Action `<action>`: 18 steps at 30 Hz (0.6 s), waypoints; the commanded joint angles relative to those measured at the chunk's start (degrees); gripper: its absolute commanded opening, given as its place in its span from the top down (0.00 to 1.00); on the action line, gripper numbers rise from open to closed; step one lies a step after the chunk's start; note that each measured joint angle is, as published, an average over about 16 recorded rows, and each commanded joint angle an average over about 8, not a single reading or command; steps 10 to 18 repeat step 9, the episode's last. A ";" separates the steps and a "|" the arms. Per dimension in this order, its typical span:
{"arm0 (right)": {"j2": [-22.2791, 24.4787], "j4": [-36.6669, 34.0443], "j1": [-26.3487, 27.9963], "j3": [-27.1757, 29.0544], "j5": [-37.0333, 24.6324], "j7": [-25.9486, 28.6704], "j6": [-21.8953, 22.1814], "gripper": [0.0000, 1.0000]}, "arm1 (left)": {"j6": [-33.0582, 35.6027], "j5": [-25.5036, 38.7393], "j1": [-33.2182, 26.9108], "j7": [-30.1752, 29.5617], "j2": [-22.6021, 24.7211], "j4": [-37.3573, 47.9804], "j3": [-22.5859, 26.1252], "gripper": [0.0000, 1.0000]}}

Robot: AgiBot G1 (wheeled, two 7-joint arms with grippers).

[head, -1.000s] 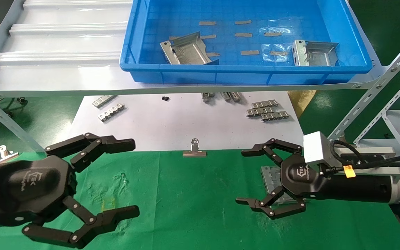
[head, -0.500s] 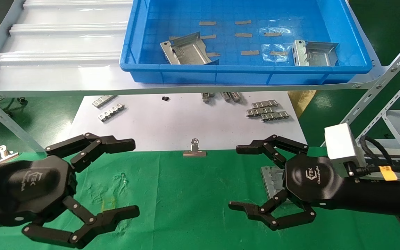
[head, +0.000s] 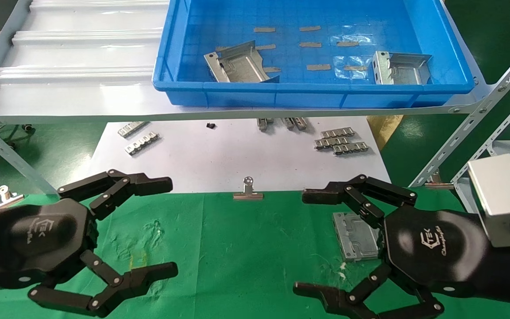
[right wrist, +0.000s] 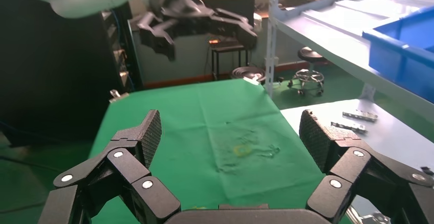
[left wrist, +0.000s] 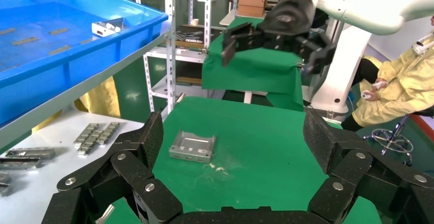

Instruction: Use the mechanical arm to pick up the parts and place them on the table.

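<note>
Green cloth covers the bench [head: 246,248], and above it a grey ribbed shelf [head: 78,66] carries the blue bin [head: 317,91], where two parts sit: one [head: 239,64] left of centre, one [head: 401,68] toward the bin's right end. Right gripper [head: 301,241] hangs high over the cloth, fingers spread wide and holding nothing. Left gripper [head: 173,226] hovers at the bench's left, claws wide apart too, empty. One part [head: 354,230] lies flat on the green, just beside the right gripper's palm. Binder clip [head: 248,191] sits at the white paper's [head: 237,159] edge.
</note>
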 commanded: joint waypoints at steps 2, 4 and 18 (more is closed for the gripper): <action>0.76 3.05 -1.88 2.55 0.54 2.32 0.19 0.00 | 0.00 0.00 0.00 0.00 0.00 0.00 0.00 0.00; 1.07 4.23 -2.62 3.56 0.78 3.06 0.24 0.00 | -0.01 0.00 0.00 0.00 0.00 0.01 0.00 0.00; 1.36 5.27 -3.30 4.48 1.05 3.51 0.29 0.00 | -0.01 -0.01 0.01 0.00 -0.01 0.01 0.00 0.00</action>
